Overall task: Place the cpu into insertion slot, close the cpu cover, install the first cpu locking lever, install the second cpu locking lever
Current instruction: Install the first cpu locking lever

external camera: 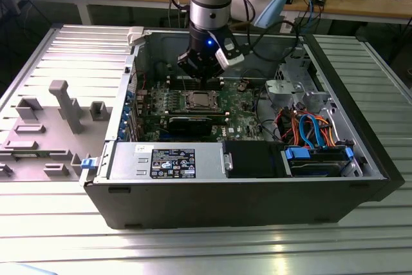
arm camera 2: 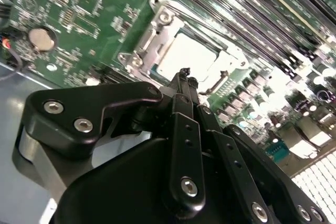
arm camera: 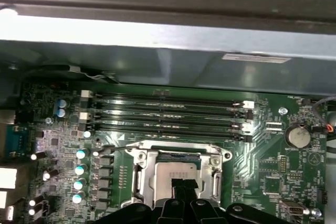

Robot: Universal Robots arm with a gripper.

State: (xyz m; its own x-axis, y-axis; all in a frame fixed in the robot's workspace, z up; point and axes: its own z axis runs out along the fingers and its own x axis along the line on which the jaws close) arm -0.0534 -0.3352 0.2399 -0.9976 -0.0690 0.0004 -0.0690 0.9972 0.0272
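- Above the insertion slot (external camera: 201,100) I hold the gripper (external camera: 201,76), its tips pinched together with nothing between them, in the second wrist view (arm camera 2: 184,73) as well.
- From the tips, the cpu (arm camera: 176,174) lies straight below, seated flat in the slot, its silver top showing through the cpu cover (arm camera: 177,157), which I judge is lowered over it.
- Around the slot, the green board sits inside the open computer case (external camera: 232,191); memory slots (arm camera: 168,111) run beside the socket.
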